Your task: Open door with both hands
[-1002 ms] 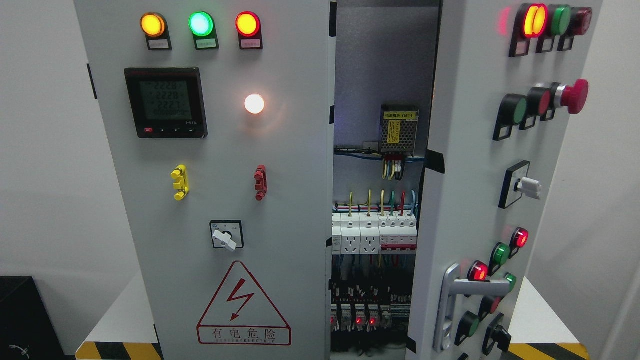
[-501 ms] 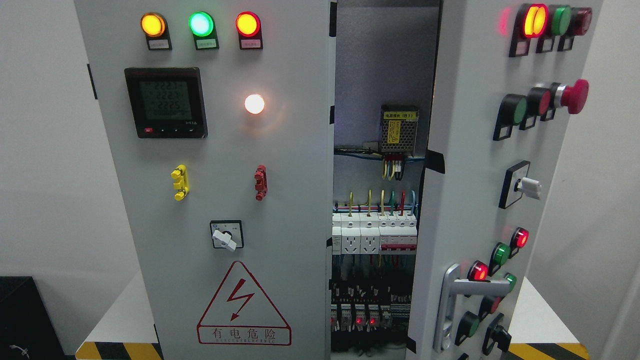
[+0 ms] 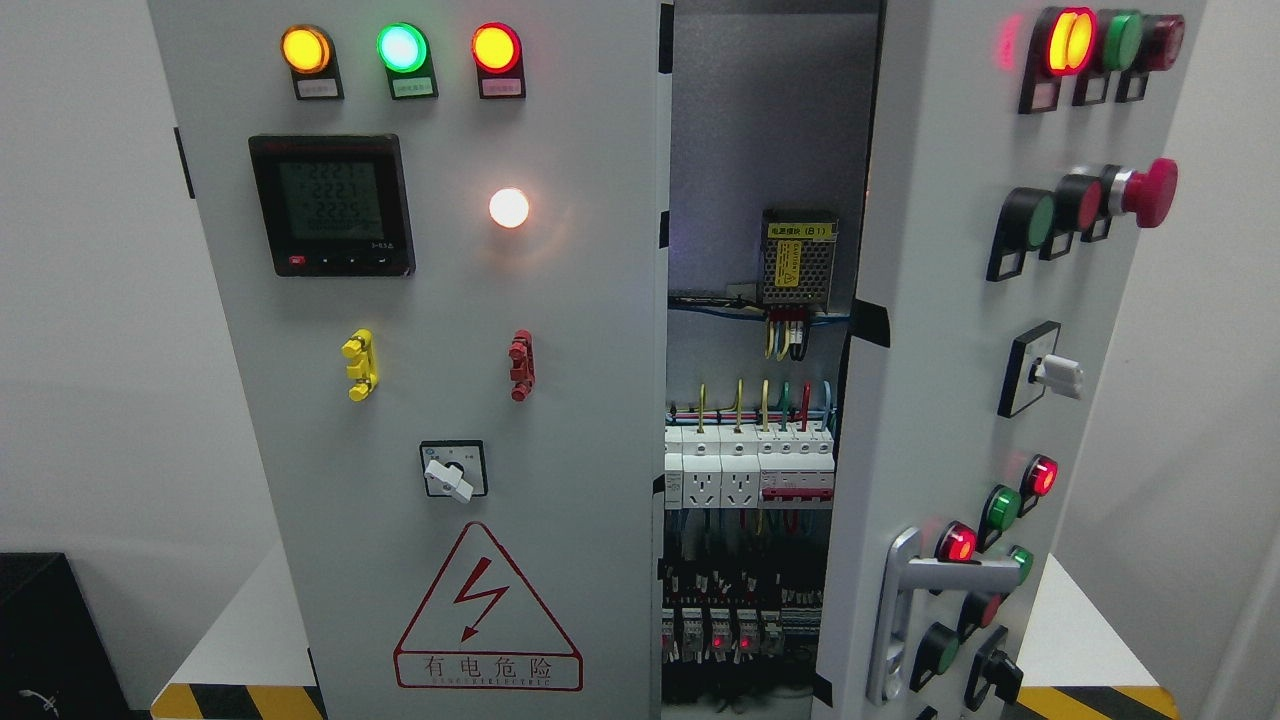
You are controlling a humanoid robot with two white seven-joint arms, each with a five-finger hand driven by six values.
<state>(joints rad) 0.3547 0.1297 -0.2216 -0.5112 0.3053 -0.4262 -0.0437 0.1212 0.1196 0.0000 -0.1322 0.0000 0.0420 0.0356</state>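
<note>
The grey metal right door (image 3: 940, 330) with its silver lever handle (image 3: 915, 600) stands ajar at 3 o'clock; the grey left door (image 3: 440, 330) is shut. Neither hand shows, so their fingers cannot be judged.

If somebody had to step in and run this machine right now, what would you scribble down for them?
Hands: neither the left nor the right hand shows in the head view.
Cabinet: the grey right door with buttons and a silver lever handle is swung partly open; wiring and white breakers show in the gap.
The grey left door with the meter and red warning triangle looks closed.
Done: right door ajar.
Left: probably swing the right door wider, and open the left door.
</note>
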